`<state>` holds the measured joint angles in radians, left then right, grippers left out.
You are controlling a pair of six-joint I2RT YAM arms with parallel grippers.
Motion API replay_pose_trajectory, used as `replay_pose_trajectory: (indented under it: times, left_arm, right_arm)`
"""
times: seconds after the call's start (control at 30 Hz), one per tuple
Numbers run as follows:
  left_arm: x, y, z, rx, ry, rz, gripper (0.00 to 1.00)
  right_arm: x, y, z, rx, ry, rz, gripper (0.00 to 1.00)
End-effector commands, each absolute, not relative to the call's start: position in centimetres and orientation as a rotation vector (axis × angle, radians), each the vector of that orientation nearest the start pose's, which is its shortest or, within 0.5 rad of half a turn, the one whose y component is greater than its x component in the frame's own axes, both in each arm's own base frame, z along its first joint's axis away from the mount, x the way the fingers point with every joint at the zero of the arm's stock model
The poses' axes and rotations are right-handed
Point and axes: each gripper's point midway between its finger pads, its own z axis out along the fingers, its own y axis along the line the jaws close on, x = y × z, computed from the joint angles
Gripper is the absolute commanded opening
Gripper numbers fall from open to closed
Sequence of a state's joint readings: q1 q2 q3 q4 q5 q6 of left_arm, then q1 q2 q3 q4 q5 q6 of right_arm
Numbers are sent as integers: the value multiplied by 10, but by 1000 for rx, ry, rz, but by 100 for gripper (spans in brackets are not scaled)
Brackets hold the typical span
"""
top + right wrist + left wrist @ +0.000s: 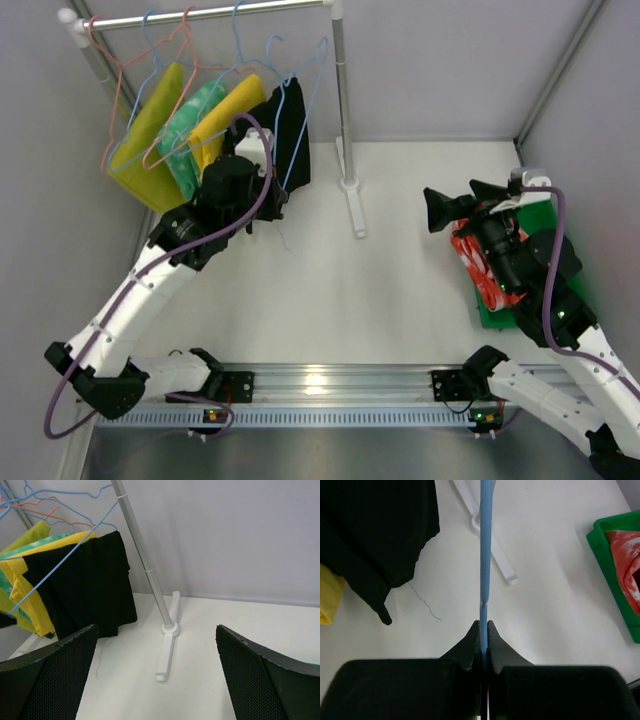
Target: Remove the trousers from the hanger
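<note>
My left gripper (483, 625) is squeezed tight on the thin wire of a blue hanger (485, 540). There is no gap between my two fingers except the wire itself. That arm reaches to the far left, up to the rack (343, 100) that stands on the white table (380, 290).

The black trousers (370, 535) hang on the rack, just to the left of the wire I pinch. They hang down loose, and their lowest corner is close to the table. I cannot tell for sure if they hang on the very hanger I am holding. A thin loose thread (422, 600) lies on the table under them.

More clothes hang further left on the same rail: yellow trousers (150, 130) and a green patterned pair (190, 125). Some hangers, pink and blue, show only their bare wire.

My right gripper (462, 200) is on the right side of the table. Its jaws are spread wide and there is nothing between them. From that wrist I look across the table at the rack's foot (167, 645) and the black trousers.

The red-orange trousers (478, 272) are off the rack. They lie in a bunch in the green box (600, 535) on the right, under my right arm. My open right gripper is above the far end of that box.
</note>
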<state>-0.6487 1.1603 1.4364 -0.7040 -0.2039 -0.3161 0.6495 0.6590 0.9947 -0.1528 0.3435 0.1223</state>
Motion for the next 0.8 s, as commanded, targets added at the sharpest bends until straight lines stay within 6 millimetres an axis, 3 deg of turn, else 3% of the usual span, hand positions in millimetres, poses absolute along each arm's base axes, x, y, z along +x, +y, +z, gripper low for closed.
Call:
replay_pose_trajectory:
  times: [0.0, 0.07, 0.1, 0.13, 0.3, 0.4, 0.73, 0.77]
  left_arm:
    - [300, -205, 390, 178, 1904, -503, 0]
    - [313, -210, 393, 159, 1908, -487, 0]
    - [316, -210, 408, 139, 1877, -491, 0]
    - [326, -214, 405, 130, 1887, -470, 0]
    - [341, -223, 429, 110, 1843, -471, 0]
    - [355, -223, 434, 79, 1834, -429, 0]
    - [395, -236, 405, 75, 1897, -301, 0]
    - [398, -236, 409, 69, 1888, -298, 0]
  right_arm:
    - [247, 110, 418, -65, 1395, 369, 100]
    - [246, 110, 415, -68, 1401, 371, 100]
    - [246, 111, 413, -69, 1405, 373, 99]
    - [246, 111, 412, -66, 1407, 376, 100]
    - [246, 114, 408, -70, 1414, 388, 99]
    - [246, 114, 408, -65, 1415, 399, 99]
    - [245, 114, 408, -46, 1420, 413, 100]
    - [245, 114, 406, -49, 1424, 412, 100]
